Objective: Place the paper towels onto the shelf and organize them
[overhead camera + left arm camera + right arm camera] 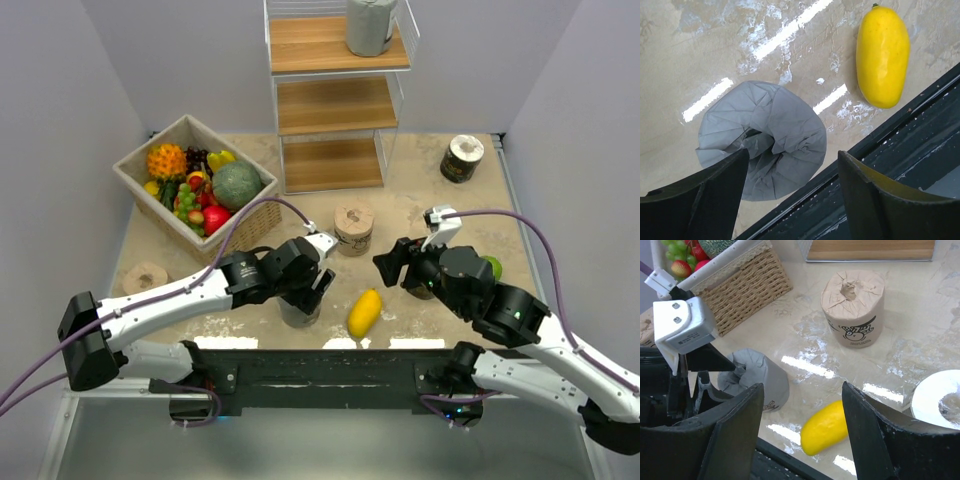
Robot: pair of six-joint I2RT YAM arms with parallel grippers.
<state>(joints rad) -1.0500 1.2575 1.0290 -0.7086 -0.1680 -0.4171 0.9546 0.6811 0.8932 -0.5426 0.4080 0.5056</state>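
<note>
A grey paper towel roll (298, 314) stands upright near the table's front edge. My left gripper (310, 285) hangs open just above it. In the left wrist view the roll (765, 135) lies partly between the open fingers, nearer the left finger (705, 200). My right gripper (392, 266) is open and empty, above the table near the yellow mango (826, 427). A second grey roll (370, 25) stands on the top board of the shelf (335, 105). Tan rolls stand at centre (353, 228) and far left (145, 277). One dark-wrapped roll (462, 158) stands back right; another's pale top (936, 399) shows by my right gripper.
A wicker basket (150, 160) full of fruit stands back left. The mango (364, 312) lies between the two arms near the front edge. A green fruit (492, 266) sits behind the right arm. The black mounting rail (880, 150) runs along the front edge.
</note>
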